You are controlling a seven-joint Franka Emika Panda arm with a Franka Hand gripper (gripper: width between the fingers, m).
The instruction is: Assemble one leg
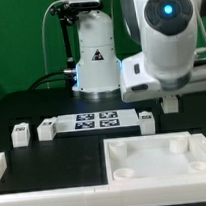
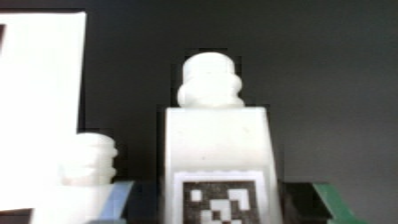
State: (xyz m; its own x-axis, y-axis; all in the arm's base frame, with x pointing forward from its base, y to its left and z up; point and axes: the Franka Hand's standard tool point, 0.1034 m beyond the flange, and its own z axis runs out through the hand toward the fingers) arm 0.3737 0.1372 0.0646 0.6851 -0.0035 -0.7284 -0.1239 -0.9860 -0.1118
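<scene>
Well, my gripper hangs at the exterior view's right, near the marker board's end. The leg stands upright between my fingers in the wrist view, tag facing the camera, and they squeeze it.

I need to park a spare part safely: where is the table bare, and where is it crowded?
Bare black table lies in front of the marker board, between the white panel and the exterior view's left edge. Crowded: the row where legs flank that board, especially under the gripper.
</scene>
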